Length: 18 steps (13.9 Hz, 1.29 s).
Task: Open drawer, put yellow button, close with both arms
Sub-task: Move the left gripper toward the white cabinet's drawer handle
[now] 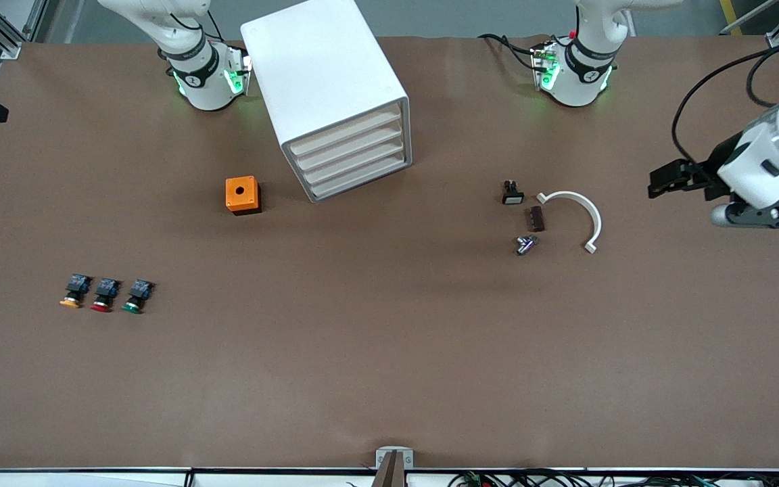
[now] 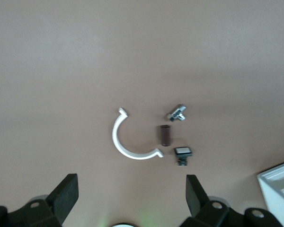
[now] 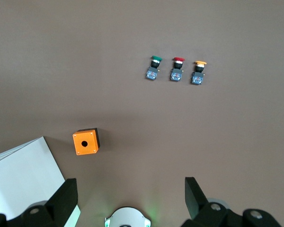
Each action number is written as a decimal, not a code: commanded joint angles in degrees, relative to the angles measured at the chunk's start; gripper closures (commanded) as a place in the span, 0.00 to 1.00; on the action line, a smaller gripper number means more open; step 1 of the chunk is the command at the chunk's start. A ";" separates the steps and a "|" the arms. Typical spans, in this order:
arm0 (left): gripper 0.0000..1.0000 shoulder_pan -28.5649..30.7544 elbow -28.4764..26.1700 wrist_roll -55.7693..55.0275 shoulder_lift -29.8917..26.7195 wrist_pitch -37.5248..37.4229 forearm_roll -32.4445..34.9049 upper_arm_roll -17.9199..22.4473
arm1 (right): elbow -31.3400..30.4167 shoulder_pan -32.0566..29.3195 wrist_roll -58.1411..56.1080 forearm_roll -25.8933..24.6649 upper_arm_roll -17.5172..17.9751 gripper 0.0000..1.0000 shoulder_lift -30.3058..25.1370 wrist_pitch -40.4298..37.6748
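On table, toward the right arm's end: yellow button, in a row with red button and green button; orange box beside cabinet. Drawer, topmost, shut. Toward the left arm's end: white clip, brown block, metal fitting, black switch. Left gripper and right gripper: spread, empty, aloft. No legible writing.

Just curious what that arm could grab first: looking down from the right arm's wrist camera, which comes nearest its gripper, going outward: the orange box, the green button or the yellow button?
1. Orange box, beside the white cabinet, nearest the open right gripper.
2. Green button, nearest end of the button row.
3. Yellow button, at the row's outer end.
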 commanded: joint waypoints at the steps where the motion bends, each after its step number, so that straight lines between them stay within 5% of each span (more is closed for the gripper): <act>1: 0.00 -1.75 1.42 -4.93 3.15 -0.54 -3.63 -0.19 | -1.80 -0.60 -0.57 -0.68 0.66 0.00 -1.88 1.74; 10: 0.00 -12.90 1.95 -25.05 11.93 -0.45 -17.08 -0.19 | -8.04 -0.69 -0.48 -0.07 0.40 0.00 -6.27 5.26; 18: 0.00 -22.14 11.96 -57.73 26.00 -0.36 -36.85 -0.19 | -7.77 -0.95 0.22 0.11 0.13 0.00 -6.10 3.86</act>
